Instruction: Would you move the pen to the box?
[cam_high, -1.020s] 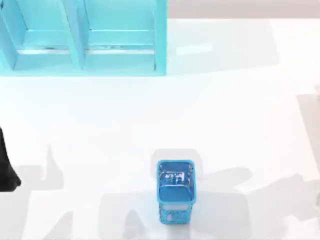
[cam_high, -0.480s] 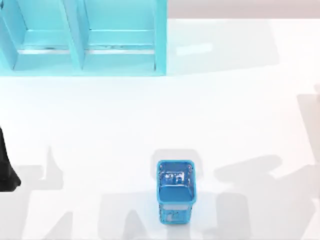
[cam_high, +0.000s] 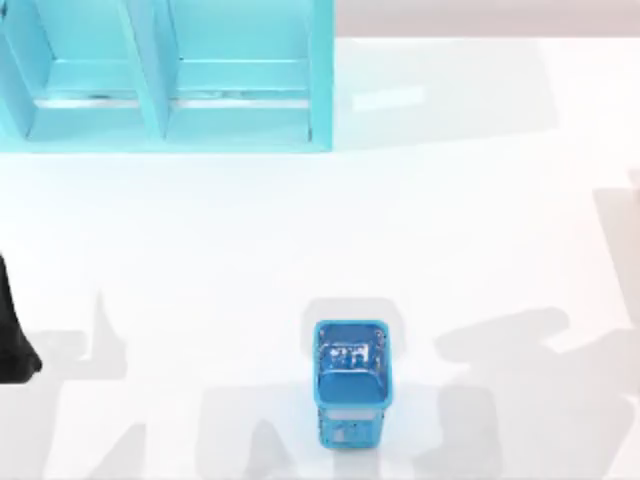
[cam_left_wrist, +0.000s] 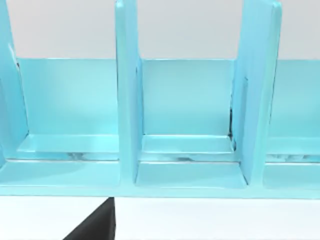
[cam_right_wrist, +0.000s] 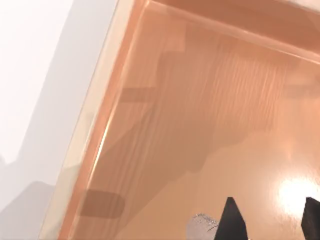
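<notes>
Over the shiny orange-brown wooden box (cam_right_wrist: 210, 125), right pincer (cam_right_wrist: 270, 220) hangs with dark fingers (cam_right_wrist: 232, 220) spread apart, the silver-grey pen tip (cam_right_wrist: 200, 226) beside them, low inside the box. Farther off, blue mesh holder (cam_high: 350, 380) stands on white bench (cam_high: 450, 230). Left arm (cam_high: 12, 330) sits parked at the bench's left edge, its pincer's state unclear, facing the pale blue partitioned shelf (cam_left_wrist: 190, 130).

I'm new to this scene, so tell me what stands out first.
A blue holder stands at the table's near middle, and a turquoise shelf fills the far left. In the right wrist view, the right hand hangs over an orange box with a silver-grey bit beside its fingers.
</notes>
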